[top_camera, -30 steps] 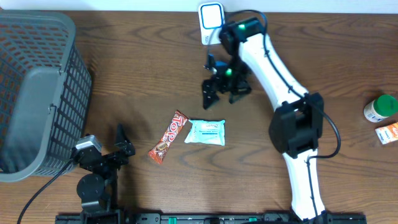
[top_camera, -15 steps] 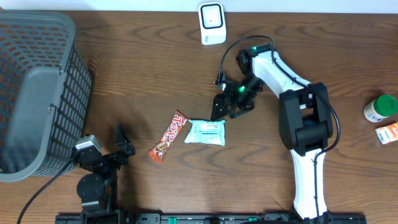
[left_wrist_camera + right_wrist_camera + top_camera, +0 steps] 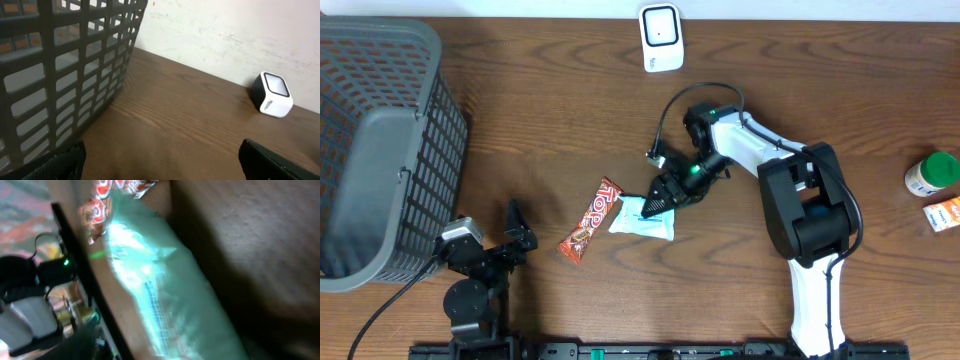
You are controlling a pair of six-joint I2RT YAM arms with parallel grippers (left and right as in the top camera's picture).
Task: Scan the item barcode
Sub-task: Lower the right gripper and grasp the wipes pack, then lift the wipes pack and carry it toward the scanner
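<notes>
The left gripper (image 3: 518, 226) hangs nearest, jaws spread wide and empty. Mid-table, the right gripper (image 3: 658, 203) sits at the far corner of one pale green packet (image 3: 638, 222) beside one candy bar (image 3: 590, 220); whether its jaws grip cannot be told. One scanner (image 3: 662, 38) stands farthest.

I logged the right arm (image 3: 760, 150) as white shells over black joints, with a green LED (image 3: 712, 111) lit up top and a thin black cable (image 3: 664, 115) looped off it. Right gripper (image 3: 658, 203) was black with a green glow. Left arm (image 3: 475, 270) was all black, with a silver block (image 3: 461, 233) and a black cable (image 3: 390, 300). Left gripper (image 3: 520, 228) was black too.
</notes>
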